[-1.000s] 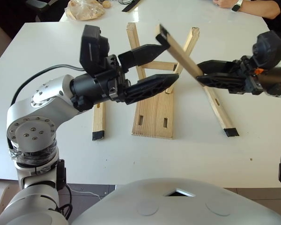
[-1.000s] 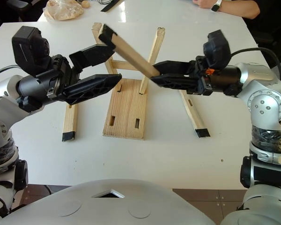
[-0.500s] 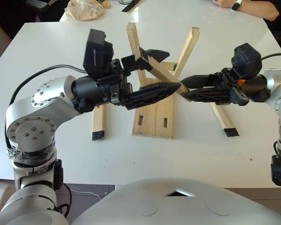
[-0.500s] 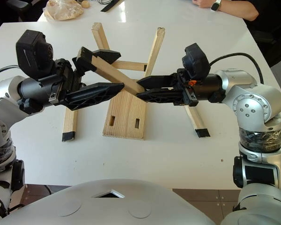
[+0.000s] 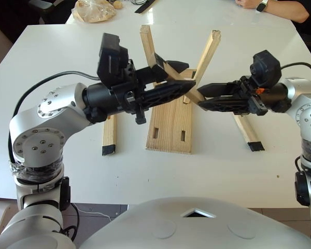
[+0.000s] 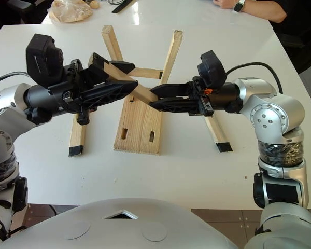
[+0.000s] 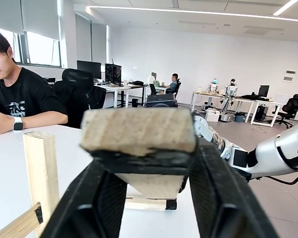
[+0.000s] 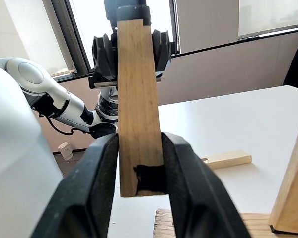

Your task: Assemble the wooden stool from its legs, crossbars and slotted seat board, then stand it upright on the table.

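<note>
Since a second ago, the right claw (image 5: 202,97) has swung the pale wooden crossbar with black-capped ends (image 6: 140,89) down and to the left. The left claw (image 5: 182,77), gaping then, has closed round the crossbar's far-left end. Both claws now clamp this one crossbar, one at each end, holding it slanted in the air.

Below it on the white worktop (image 5: 223,171) lies the flat slotted seat board of light wood (image 5: 171,129). One loose wooden leg (image 5: 109,135) lies just left of the board, and another black-tipped leg (image 5: 246,127) lies to its right. Farther off, two splayed legs (image 5: 210,46) joined by a short crossbar (image 6: 145,72) rest at the board's far edge.

This looks like a hand-over or re-grip. The visible slots stand open, so assembly seems at an early stage.
</note>
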You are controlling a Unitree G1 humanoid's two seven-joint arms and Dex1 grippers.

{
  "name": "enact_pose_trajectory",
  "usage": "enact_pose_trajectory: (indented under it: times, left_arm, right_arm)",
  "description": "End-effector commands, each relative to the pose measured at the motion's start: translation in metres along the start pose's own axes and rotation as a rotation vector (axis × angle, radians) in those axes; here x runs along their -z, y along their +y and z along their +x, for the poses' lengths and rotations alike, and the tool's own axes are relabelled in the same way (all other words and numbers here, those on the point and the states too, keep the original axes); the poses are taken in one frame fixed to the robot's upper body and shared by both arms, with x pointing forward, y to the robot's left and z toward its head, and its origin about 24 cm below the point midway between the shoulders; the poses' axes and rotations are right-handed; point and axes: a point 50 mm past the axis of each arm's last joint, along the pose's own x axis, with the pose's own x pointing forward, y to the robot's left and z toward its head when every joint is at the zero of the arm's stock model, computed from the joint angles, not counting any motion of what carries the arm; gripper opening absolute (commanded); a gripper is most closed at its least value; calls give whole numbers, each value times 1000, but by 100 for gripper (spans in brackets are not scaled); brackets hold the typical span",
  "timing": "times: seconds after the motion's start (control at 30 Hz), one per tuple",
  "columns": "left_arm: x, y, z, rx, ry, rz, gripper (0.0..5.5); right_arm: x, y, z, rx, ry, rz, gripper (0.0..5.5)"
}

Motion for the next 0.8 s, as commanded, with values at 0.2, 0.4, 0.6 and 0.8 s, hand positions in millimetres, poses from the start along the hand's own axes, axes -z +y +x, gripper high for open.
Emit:
enact_pose_trajectory:
  times: [0.2, 0.4, 0.6, 0.8]
  left_arm:
    - [13, -6, -7, 74, 122, 48, 134]
    - [11, -4, -8, 93, 117, 58, 129]
    - [-6, 6, -37, 38, 194, 101, 129]
    - [1, 38, -111, -228, 480, 184, 129]
  right_arm:
    - [2, -4, -5, 87, 23, -40, 131]
    - [6, -2, -4, 96, 28, -37, 198]
    - [9, -4, -15, 233, -25, -39, 200]
    - [9, 10, -37, 388, -112, -69, 200]
